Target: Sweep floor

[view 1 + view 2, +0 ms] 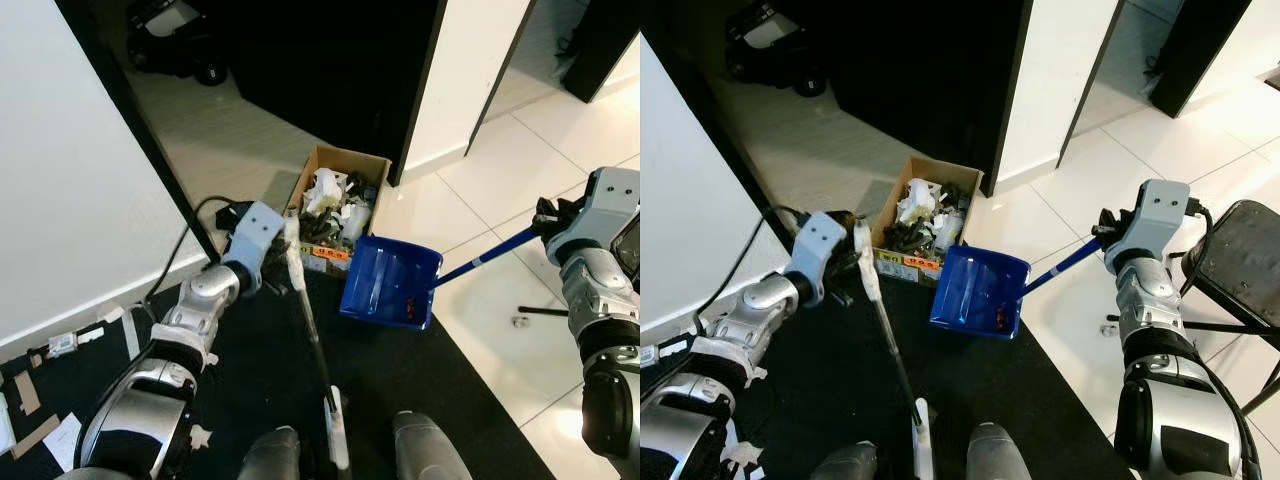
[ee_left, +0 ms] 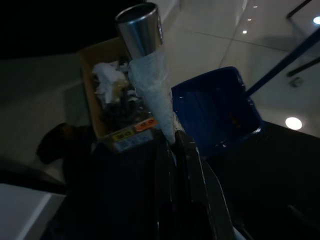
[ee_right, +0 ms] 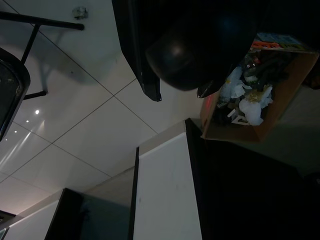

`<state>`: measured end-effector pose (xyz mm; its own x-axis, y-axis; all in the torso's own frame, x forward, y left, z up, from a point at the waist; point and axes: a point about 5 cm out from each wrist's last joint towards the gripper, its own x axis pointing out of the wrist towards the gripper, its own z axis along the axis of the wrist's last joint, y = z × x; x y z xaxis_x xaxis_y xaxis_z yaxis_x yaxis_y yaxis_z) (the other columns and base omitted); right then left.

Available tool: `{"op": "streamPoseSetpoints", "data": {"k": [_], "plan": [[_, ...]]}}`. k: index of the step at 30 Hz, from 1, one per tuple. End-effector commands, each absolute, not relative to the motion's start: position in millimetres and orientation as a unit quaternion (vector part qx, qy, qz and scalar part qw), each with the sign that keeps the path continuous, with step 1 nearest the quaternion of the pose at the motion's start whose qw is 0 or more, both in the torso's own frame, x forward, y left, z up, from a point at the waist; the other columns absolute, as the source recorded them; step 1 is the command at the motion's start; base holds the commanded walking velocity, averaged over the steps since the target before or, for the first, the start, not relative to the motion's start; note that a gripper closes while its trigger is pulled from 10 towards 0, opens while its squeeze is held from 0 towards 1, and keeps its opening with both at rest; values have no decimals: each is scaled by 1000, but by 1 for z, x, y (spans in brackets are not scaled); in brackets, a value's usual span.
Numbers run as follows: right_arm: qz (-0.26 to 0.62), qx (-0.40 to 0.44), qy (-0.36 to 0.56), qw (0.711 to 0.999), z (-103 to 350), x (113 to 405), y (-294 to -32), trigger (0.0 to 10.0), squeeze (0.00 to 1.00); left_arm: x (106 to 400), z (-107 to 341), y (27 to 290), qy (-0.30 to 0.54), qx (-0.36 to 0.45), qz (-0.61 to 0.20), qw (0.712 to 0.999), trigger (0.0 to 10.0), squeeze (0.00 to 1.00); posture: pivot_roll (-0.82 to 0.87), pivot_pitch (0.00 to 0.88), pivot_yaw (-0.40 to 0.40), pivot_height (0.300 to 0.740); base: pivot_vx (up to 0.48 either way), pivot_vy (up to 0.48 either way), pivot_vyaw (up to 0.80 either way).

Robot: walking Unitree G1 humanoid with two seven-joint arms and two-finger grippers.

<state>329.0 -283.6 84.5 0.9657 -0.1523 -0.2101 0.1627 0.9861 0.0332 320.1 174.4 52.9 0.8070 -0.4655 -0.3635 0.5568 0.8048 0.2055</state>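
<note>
Broom (image 1: pixel 312 345) pinched in left gripper (image 2: pixel 175 150), dustpan (image 1: pixel 390 282) (blue) in clamped right gripper (image 1: pixel 548 222).

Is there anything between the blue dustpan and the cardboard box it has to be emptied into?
Nothing visible does. The blue dustpan, held by its long handle in the right gripper, rests just beside the open cardboard box, already full of trash. The broom handle in the left gripper stands off to the side.
</note>
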Motion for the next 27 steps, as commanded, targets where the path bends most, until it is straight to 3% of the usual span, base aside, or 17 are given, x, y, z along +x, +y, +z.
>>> {"op": "streamPoseSetpoints", "data": {"k": [1,14,22,27], "plan": [[-54,6,216,975,43,309,-271,10000,0,329,68,193,124,188,-242,944,10000,0,-11,43,26,740,0,0,0],[-57,7,209,976,46,312,-272,10000,0,341,99,224,83,286,-240,924,10000,0,-5,43,26,740,0,0,0],[-57,9,209,976,45,311,-271,10000,0,342,103,227,74,286,-240,925,10000,0,-2,44,25,740,0,0,0],[-56,9,210,976,45,311,-271,10000,0,342,105,219,56,246,-256,933,10000,0,-3,43,26,740,0,0,0]]}}
